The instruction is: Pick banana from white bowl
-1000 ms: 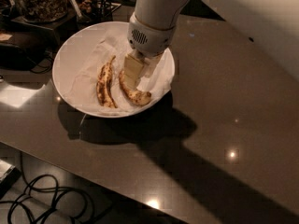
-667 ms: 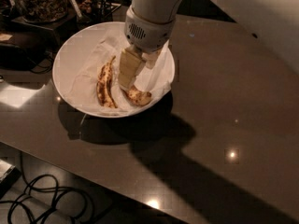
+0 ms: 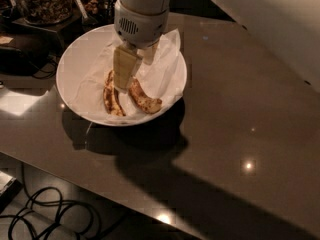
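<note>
Table (image 3: 235,134): dark and glossy, spreading under and all around the jaws, with small spots of light on it.
Arm link: pale, well off to picture-right of the jaws, above the table.
Arm (image 3: 142,14): a white housing with a vent grille, straight above the jaws, coming down from the top edge.
Bowl (image 3: 75,59): white, wide and shallow, standing on the table; the jaws reach down inside it, near its middle.
Paper (image 3: 165,66): crumpled white lining in the bowl, under the jaws and rising past the rim on the picture-right side.
Cables (image 3: 40,214): dark loops on the floor, far below and to picture-left of the jaws, off the table.
Gripper (image 3: 125,73): pale yellow, pointing down into the bowl, low over the paper and between the upper ends of the two fruits.
Grip: part open, with nothing seen held between the jaws.
Banana (image 3: 145,100): thick, brown-speckled, lying on the paper in the bowl, just below and to picture-right of the jaws; contact cannot be told.
Slim banana (image 3: 111,98): dark-streaked, on the paper just below and to picture-left of the jaws.
</note>
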{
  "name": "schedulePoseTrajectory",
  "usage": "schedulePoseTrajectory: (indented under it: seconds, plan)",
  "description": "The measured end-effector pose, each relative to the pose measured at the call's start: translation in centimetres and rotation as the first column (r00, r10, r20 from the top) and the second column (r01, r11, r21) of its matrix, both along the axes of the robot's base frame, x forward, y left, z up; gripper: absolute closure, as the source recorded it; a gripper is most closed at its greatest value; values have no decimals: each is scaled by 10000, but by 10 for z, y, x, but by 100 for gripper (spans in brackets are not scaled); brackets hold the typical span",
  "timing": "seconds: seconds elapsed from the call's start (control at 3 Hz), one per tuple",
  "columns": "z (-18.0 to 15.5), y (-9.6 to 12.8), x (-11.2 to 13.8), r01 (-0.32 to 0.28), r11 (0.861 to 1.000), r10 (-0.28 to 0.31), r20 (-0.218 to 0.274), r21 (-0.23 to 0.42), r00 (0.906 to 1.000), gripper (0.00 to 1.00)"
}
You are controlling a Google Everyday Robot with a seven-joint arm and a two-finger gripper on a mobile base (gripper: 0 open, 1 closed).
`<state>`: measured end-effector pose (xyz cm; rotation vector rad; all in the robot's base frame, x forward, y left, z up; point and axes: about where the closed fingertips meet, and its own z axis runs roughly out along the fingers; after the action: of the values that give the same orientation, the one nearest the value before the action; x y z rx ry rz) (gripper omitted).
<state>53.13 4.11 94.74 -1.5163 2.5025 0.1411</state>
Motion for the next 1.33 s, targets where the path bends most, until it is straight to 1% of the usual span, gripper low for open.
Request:
schedulePoseTrajectory:
  seconds: [0.33,0.67,1.0,1.33]
  plan:
    - [-2,8,6,-205,9997,204,-55,-117,9998,38]
    - [-10,9,10,-162,9999,161,-323,-29,9993,42]
    - [-24,6,13,71,9999,-60,-755,144,9971,43]
    - [-34,4,16,263,9995,-243,-1026,181,9944,44]
